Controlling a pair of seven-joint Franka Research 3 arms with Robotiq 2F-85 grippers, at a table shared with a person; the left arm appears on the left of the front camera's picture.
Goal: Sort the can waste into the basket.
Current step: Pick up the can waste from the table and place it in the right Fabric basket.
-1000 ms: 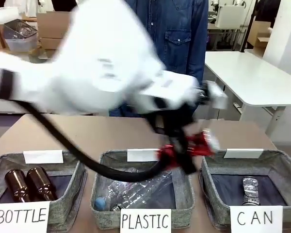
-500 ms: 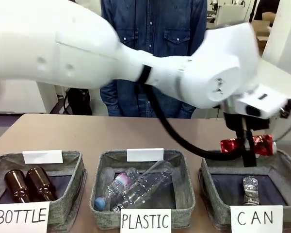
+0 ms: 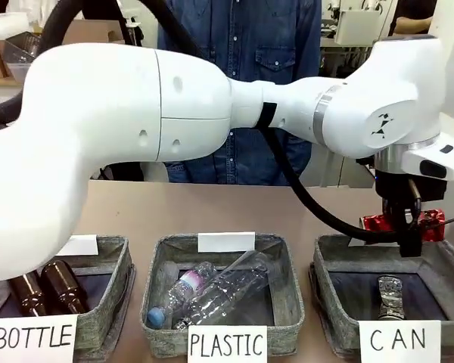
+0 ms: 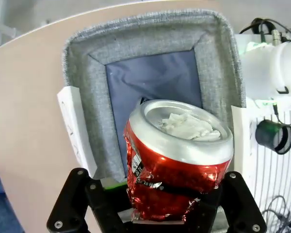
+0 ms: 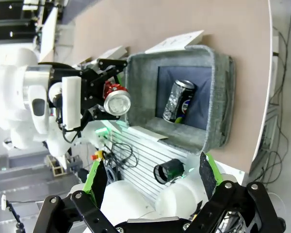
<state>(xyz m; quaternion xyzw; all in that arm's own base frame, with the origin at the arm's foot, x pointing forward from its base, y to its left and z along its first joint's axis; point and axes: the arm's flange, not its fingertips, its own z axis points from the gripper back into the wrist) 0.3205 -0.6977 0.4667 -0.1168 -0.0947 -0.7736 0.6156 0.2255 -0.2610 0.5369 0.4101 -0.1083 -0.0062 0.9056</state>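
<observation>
Above the basket, left pincer clamps red can; right pincer apart

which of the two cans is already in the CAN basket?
The silvery-grey can, lying on the dark bottom of the CAN basket. The red can is clamped in the left gripper above it.

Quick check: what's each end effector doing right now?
Left end effector: closed on the red can, above the CAN basket.
Right end effector: open, holding nothing.
</observation>
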